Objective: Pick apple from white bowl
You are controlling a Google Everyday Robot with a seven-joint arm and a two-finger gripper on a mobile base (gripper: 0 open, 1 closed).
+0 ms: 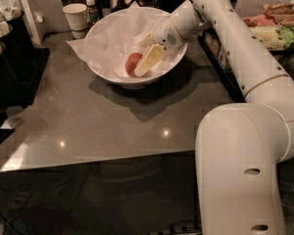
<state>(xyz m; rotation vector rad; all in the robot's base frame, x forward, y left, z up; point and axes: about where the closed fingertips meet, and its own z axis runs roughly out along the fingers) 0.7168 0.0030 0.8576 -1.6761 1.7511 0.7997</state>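
Observation:
The white bowl (108, 38) stands at the back of the dark table and is lined with crinkled white paper that sticks past its rim. The reddish apple (132, 62) lies at the bottom of the bowl, near the middle. My gripper (144, 65) reaches down into the bowl from the right. Its cream-coloured tip lies against the apple's right side and covers part of it. The white arm (225, 28) runs from the gripper back over the bowl's right rim.
A small white paper cup (76, 17) and a small bottle (91, 9) stand behind the bowl on the left. Dark containers (10, 62) line the table's left side. Trays of packaged snacks (274, 31) sit to the right. The robot's white body (245, 170) fills the lower right.

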